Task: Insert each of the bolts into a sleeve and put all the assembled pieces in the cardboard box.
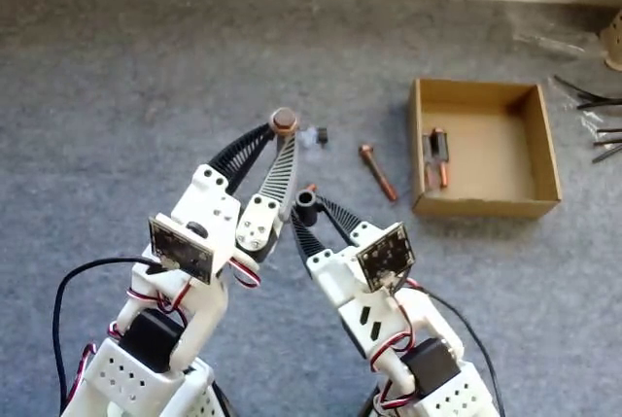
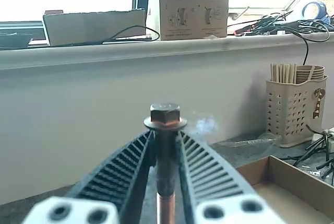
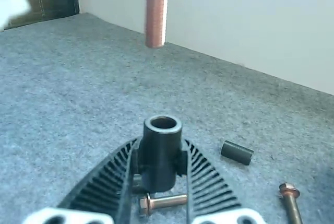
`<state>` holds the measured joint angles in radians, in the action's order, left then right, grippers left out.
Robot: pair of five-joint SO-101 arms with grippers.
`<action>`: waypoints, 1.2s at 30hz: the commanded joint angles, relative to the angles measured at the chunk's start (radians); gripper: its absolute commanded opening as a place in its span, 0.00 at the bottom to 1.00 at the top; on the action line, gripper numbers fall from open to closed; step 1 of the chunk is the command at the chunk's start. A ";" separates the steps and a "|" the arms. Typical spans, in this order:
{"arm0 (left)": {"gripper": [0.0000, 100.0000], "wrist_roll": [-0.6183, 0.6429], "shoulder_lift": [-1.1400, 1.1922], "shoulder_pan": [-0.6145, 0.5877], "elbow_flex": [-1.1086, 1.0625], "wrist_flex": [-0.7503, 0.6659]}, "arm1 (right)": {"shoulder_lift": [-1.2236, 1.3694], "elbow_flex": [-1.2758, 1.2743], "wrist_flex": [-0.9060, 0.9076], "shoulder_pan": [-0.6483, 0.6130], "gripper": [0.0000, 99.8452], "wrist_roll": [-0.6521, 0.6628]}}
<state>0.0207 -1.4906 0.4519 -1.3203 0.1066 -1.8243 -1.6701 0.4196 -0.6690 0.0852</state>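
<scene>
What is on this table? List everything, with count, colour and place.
held bolt: one, copper, upright in the left gripper
loose bolts: two, copper, on the carpet; one beside the box, one under the right gripper
held sleeve: one, black, upright in the right gripper
loose sleeves: two, black, on the carpet
assembled piece: at least one, black and copper, inside the box
cardboard box: one, brown, right side
basket: one, beige, beyond the box
left gripper: black, shut on held bolt
right gripper: black, shut on held sleeve
</scene>
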 commanded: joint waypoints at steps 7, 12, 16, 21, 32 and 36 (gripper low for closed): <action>0.01 0.170 -0.019 -0.035 0.013 -0.020 | -0.012 -0.041 -0.038 -0.004 0.00 -0.002; 0.01 0.316 -0.019 -0.082 0.008 -0.015 | -0.012 -0.041 -0.038 -0.004 0.00 -0.002; 0.01 0.393 -0.021 -0.079 0.028 0.077 | -0.012 -0.041 -0.038 -0.004 0.00 -0.002; 0.01 0.419 -0.021 -0.070 0.035 0.135 | -0.012 -0.041 -0.038 -0.004 0.00 -0.002; 0.01 0.341 -0.070 0.050 0.012 0.137 | -0.012 -0.042 -0.038 -0.008 0.00 -0.002; 0.01 0.336 -0.151 0.048 -0.038 0.137 | -0.012 -0.042 -0.038 -0.007 0.00 -0.002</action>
<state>0.3629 -1.5827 0.4810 -1.3556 0.2463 -1.8243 -1.6701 0.4196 -0.6690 0.0852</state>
